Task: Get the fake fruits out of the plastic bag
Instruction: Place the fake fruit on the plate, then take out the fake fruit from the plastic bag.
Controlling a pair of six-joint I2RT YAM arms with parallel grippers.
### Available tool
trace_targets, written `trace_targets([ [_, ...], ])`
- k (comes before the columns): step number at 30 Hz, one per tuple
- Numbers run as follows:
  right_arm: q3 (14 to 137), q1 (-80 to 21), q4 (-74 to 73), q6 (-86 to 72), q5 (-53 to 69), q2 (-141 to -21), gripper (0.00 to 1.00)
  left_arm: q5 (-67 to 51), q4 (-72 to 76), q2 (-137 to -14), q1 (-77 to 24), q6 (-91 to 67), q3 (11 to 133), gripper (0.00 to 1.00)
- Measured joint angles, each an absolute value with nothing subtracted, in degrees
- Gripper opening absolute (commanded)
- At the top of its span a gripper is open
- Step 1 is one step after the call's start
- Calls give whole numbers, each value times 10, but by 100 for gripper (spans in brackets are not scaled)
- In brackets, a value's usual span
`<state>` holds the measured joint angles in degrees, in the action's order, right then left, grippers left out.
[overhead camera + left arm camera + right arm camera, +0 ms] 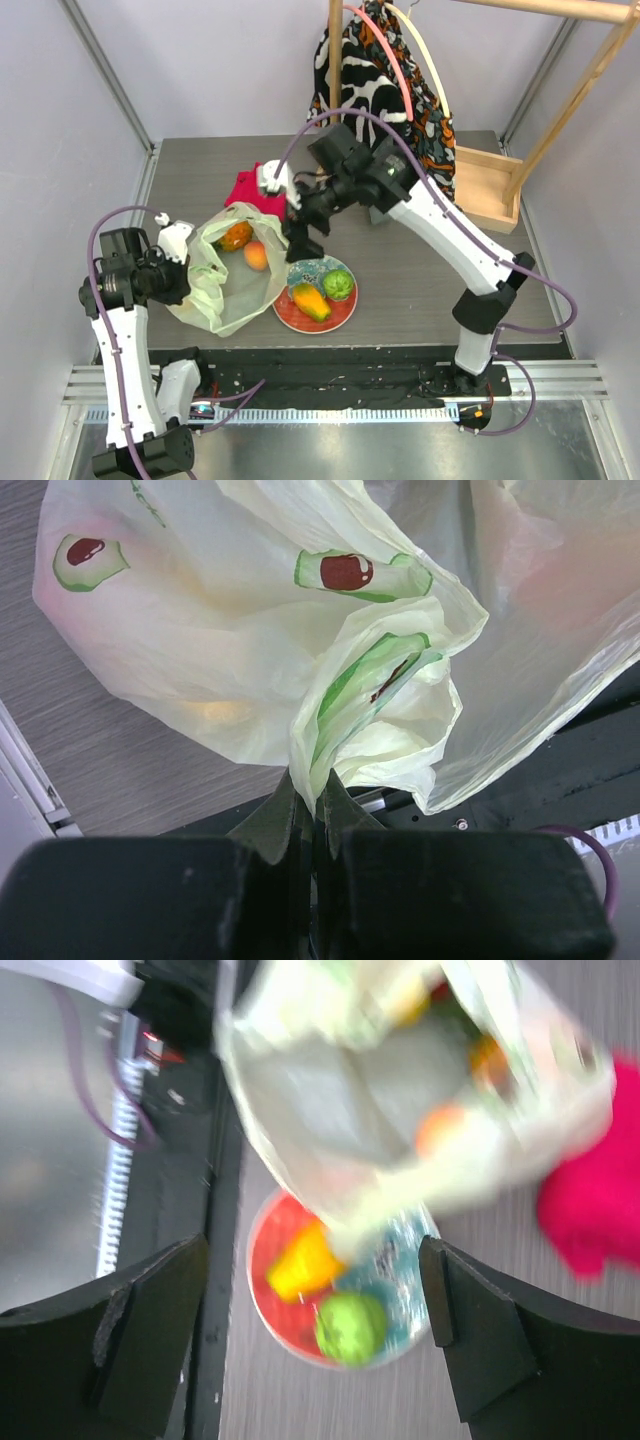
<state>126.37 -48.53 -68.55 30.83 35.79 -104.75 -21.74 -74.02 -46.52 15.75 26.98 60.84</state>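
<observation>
Grey wood-grain tabletop (420,290), round plate with one half red and the other teal patterned near its front edge, crumpled bright pink-red cloth (248,187) farther back, light wooden garment rack (335,40) at rear right, black, white and orange patterned garment (365,75) hanging from it, shallow wooden base tray (487,190) below.

The plastic bag (200,630) was pale yellow-green with green avocado prints (dark red stones); the plate (335,322) was red and teal, the cloth (250,188) red.
</observation>
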Motion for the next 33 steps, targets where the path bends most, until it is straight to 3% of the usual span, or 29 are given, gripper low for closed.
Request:
trace_targets([
  [3, 1270, -550, -649, 300, 364, -1040, 74, -226, -742, -471, 157, 270, 616, 0],
  [8, 1268, -577, -592, 266, 362, -1090, 67, -232, -746, -468, 157, 269, 630, 0],
  [16, 1256, -576, -513, 165, 229, -1231, 80, -231, -760, -437, 157, 260, 632, 0],
  [23, 1249, -577, -475, 133, 95, -1289, 86, -228, -771, -407, 157, 258, 640, 0],
  [33, 1298, -585, -449, 132, 39, -1362, 85, -225, -775, -388, 157, 258, 640, 0],
])
